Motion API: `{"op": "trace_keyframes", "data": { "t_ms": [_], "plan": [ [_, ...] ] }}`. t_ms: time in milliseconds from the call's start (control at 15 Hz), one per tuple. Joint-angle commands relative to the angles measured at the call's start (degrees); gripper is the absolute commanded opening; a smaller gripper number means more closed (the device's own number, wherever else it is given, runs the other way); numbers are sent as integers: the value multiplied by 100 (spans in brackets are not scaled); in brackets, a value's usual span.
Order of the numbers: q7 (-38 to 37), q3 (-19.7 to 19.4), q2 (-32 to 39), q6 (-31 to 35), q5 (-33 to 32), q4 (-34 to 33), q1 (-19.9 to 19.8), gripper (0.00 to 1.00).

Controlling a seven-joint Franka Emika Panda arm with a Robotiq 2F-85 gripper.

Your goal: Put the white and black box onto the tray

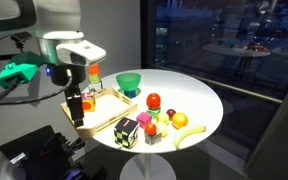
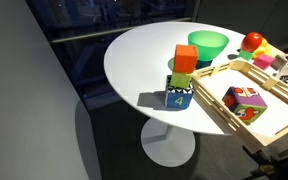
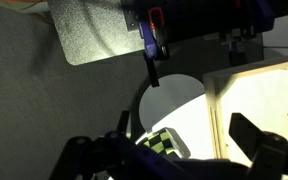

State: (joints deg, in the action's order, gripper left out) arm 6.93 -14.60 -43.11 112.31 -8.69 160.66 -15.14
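Note:
The white and black box (image 1: 127,131) stands on the round white table near its front edge, beside the fruits and off the tray. In the wrist view its checkered top (image 3: 164,146) shows low between my fingers, at the table's edge, partly hidden by the gripper body. The light-wood tray (image 1: 104,112) lies on the table's robot side and also shows in the other exterior view (image 2: 274,118) and in the wrist view (image 3: 216,100). My gripper (image 1: 77,108) hangs over the tray's end, apart from the box. Its fingers (image 3: 181,132) are spread wide and hold nothing.
A stack of coloured blocks (image 2: 181,78) and a green bowl (image 2: 208,43) stand by the tray. A colourful cube (image 2: 244,100) lies in the tray. Small fruits (image 1: 164,115) and a banana (image 1: 189,132) lie past the box. The table edge is close to the box.

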Motion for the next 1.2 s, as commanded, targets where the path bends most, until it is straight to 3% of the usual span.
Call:
{"op": "trace_keyframes", "data": {
  "t_ms": [0,600,1133],
  "plan": [
    [17,115,-33,67,25,-27,67,100],
    [183,190,738,969,10,-392,416,100],
    [560,139,1888,2094,-106,-588,374,100]
  ]
}}
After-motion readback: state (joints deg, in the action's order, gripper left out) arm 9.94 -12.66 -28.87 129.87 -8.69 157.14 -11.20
